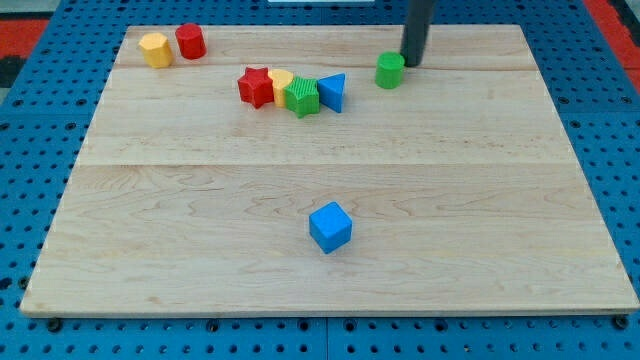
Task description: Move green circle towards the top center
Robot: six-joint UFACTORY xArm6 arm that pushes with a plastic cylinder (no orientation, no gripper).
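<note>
The green circle (390,70), a short green cylinder, stands on the wooden board (330,290) near the view's top, a little right of centre. My tip (411,63) is at the circle's right side, touching or nearly touching it. The dark rod rises from there out of the view's top edge.
A cluster lies left of the circle: red star (256,86), a yellow block (281,82), green star (301,97), blue triangle (333,92). A yellow hexagon (155,49) and a red cylinder (190,41) sit at top left. A blue cube (330,226) lies at lower centre.
</note>
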